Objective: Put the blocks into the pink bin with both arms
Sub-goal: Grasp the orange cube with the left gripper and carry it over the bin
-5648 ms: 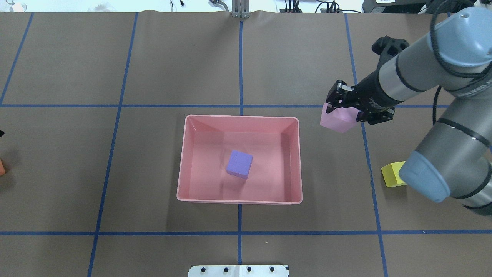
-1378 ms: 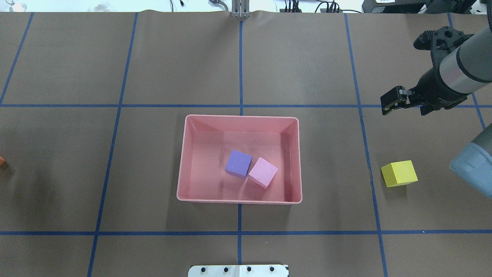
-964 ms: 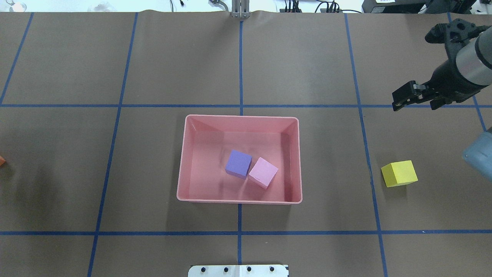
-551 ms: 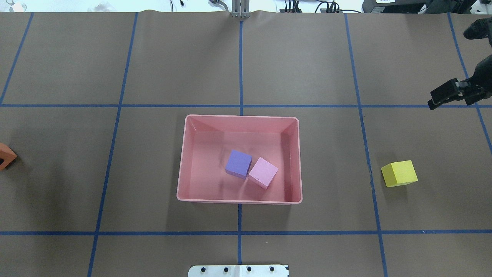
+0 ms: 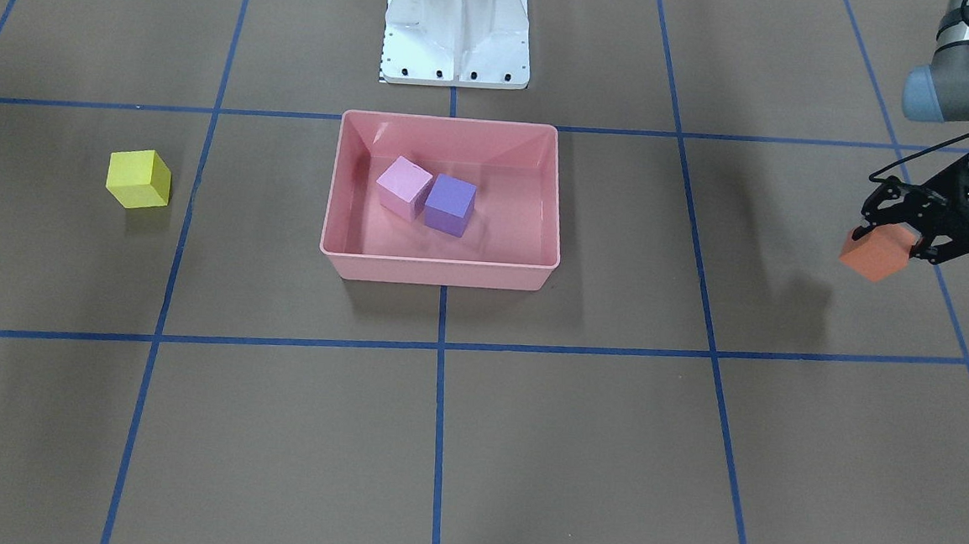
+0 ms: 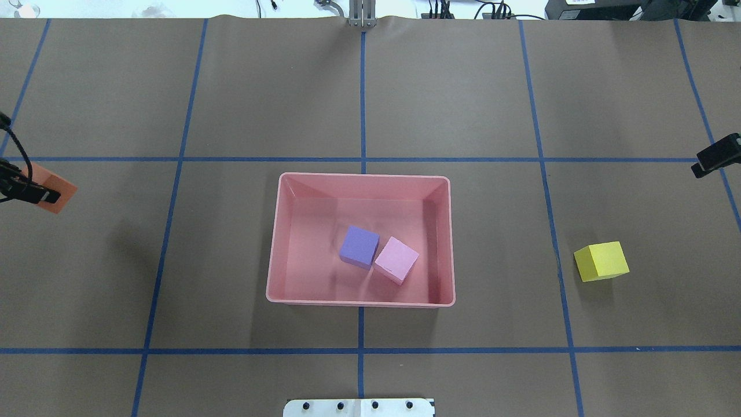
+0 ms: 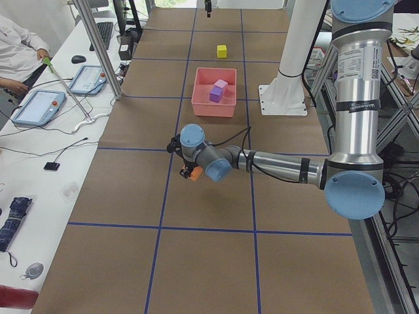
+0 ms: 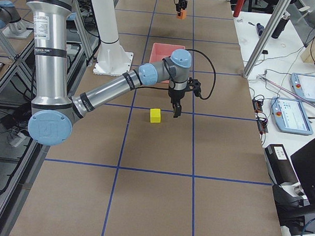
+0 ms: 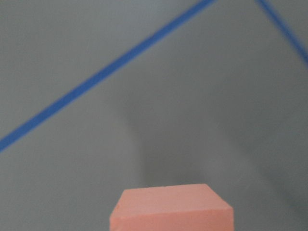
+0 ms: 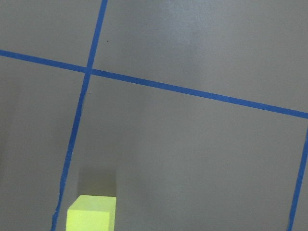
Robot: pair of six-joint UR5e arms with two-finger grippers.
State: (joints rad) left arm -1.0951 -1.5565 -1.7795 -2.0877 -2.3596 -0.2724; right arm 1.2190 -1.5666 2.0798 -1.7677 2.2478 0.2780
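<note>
The pink bin [image 6: 362,175] sits mid-table and holds the purple cube [image 6: 359,246] and the light pink cube [image 6: 396,259], which touch. My left gripper [image 5: 897,238] is shut on the orange cube [image 5: 876,254] and holds it above the table, far to the bin's left in the overhead view [image 6: 55,192]. The yellow cube [image 6: 601,261] lies on the table to the bin's right. My right gripper [image 8: 175,111] is empty and hangs beyond the yellow cube. Only one of its fingers [image 6: 716,156] shows at the overhead view's right edge.
The table is brown paper with a blue tape grid [image 6: 363,159]. The white robot base [image 5: 457,26] stands just below the bin in the overhead view. Operator tablets and cables [image 7: 36,108] lie on a side bench off the table's far edge.
My right gripper brought the light pink cube to the bin, let it go, then pulled back to the right edge. My left gripper has closed on the orange cube at the table's left and raised it.
</note>
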